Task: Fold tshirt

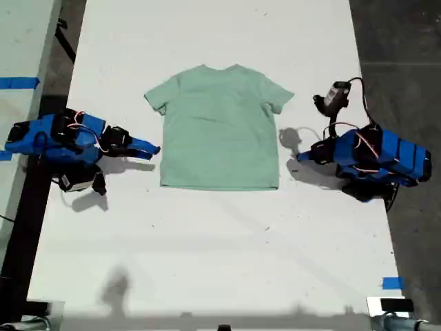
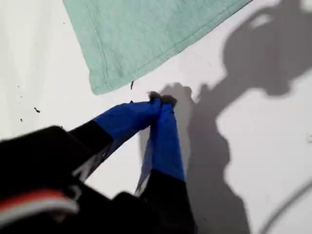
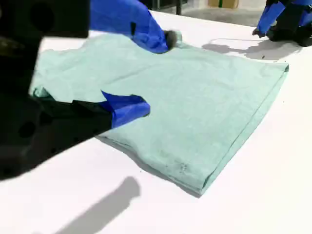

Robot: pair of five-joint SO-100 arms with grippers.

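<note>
Jaws parted wide, my second gripper sits at the exterior view's left, just beside the tshirt's side edge. In its wrist view we see the two blue fingers spread apart with the mint cloth behind them and nothing held; whether a tip touches the cloth we cannot tell. The tshirt lies flat and spread out at the middle of the white table, neck away from the camera, hem nearer. At the exterior view's right, my first gripper rests with fingertips pressed together, empty, near the shirt's hem corner but apart from it.
</note>
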